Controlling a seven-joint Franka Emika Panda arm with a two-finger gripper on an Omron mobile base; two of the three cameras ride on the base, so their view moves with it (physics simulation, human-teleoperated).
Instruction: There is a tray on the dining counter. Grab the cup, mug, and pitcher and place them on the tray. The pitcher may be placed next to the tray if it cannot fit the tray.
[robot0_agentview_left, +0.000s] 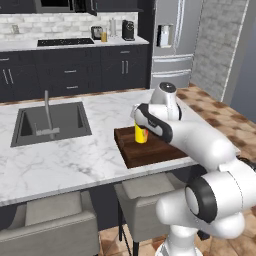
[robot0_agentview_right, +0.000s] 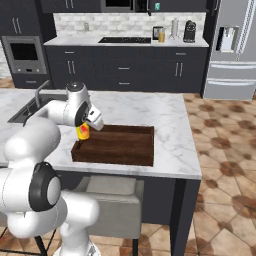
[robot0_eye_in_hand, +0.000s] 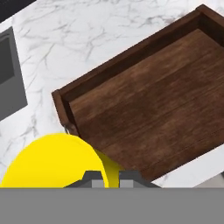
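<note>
Hand view shows the tool (robot0_eye_in_hand: 107, 178) pinched on the cup's (robot0_eye_in_hand: 52, 162) rim above the tray's (robot0_eye_in_hand: 127, 57) near corner, so an early release could tip it onto the rim or bench (robot0_eye_in_hand: 87, 30).

Lighting is flat and even everywhere, typical render look, no obvious single source. The marble counter (robot0_agentview_left: 60, 160) reads bright, almost washed out, while the dark cabinets (robot0_agentview_right: 125, 67) swallow detail. Shadows are soft and faint, maybe a slight one inside the tray (robot0_eye_in_hand: 153, 109) rim. Everything looks a bit low-res and soft, no lens distortion at the edges.
</note>
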